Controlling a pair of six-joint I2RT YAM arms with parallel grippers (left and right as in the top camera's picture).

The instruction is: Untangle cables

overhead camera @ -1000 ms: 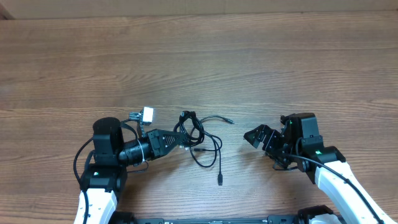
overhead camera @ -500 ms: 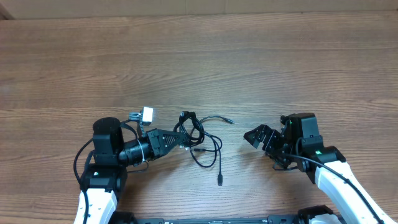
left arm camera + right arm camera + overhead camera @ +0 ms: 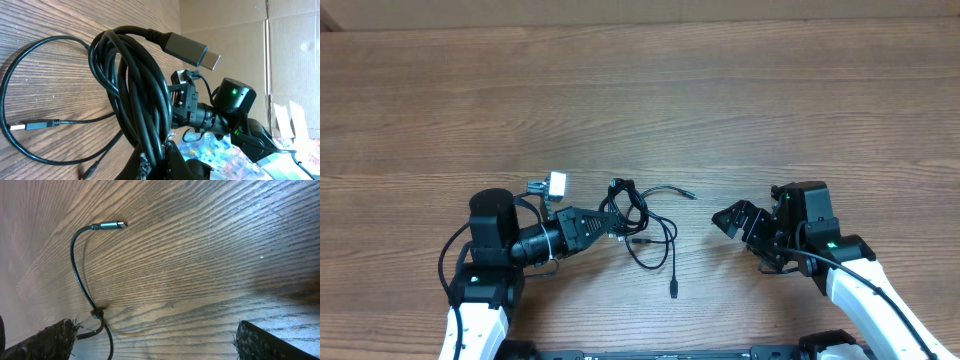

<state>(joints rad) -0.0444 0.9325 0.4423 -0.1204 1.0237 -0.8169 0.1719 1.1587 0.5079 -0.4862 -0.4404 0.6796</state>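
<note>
- A brown, strongly grained wooden tabletop (image 3: 720, 100) fills the overhead view. In the left wrist view a cardboard wall (image 3: 280, 50) stands behind it.
- Nothing has shifted over the last second: both arms and the cables (image 3: 642, 215) lie exactly as they did. I judge the work to be paused mid-grip, with no strand freed yet.
- The cables form one tangle, with wide loops spilling off its right side.
- The left jaws sit at the tangle's left edge, clamped shut on a bunch of several strands that arches up off the wood.
- The right jaws hang well to the right of the tangle, spread wide and holding nothing.
- With the bunch pinned and the other arm free, the likely next need is for the right jaws to come in and draw one loose end away from the tangle.
- The cords are thin, round, glossy black and look rubbery. They bend in smooth curves without kinks.
- A grey plug (image 3: 192, 50) with a long metallic housing and a silver tip juts from the top of the tangle.
- A smaller silver-tipped plug (image 3: 30, 125) lies flat on the wood beside the tangle, at the end of a wide loop.
- One loose tail (image 3: 674, 275) runs straight out below the tangle.
- Another curved end (image 3: 112, 225) reaches out from the tangle's right side towards the right jaws.
</note>
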